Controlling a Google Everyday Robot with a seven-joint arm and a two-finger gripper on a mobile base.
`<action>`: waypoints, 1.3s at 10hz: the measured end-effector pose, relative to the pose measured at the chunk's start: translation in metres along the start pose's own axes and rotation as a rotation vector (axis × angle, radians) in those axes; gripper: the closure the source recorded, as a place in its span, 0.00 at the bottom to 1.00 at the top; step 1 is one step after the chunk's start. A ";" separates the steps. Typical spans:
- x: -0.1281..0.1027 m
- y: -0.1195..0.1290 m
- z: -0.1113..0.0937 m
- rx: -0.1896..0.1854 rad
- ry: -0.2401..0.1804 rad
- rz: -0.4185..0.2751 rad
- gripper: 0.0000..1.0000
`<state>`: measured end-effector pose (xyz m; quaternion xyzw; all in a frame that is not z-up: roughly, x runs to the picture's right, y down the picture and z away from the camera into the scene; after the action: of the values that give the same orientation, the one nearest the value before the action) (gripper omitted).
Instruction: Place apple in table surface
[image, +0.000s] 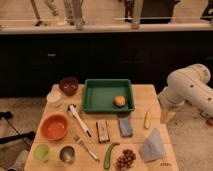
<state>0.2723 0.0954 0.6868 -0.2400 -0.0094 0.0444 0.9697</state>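
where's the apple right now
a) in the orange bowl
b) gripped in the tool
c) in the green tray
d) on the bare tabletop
c: the apple sits inside the green tray, near its right front corner, while the tool hangs beside the right edge of the table, well clear of the fruit.

yellow-orange apple (119, 100), green tray (106, 82), tan table surface (143, 93), orange bowl (45, 131), white arm (187, 85).

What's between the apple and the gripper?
In the camera view, from the apple: the right wall of the green tray, then bare table, with the corn cob just nearer the camera. The gripper hangs by the table's right edge.
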 end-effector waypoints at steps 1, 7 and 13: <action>-0.012 -0.006 0.000 0.010 -0.014 -0.006 0.20; -0.084 -0.059 0.010 0.038 -0.007 -0.135 0.20; -0.129 -0.082 0.043 0.031 -0.012 -0.111 0.20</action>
<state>0.1489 0.0314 0.7633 -0.2236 -0.0276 -0.0077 0.9742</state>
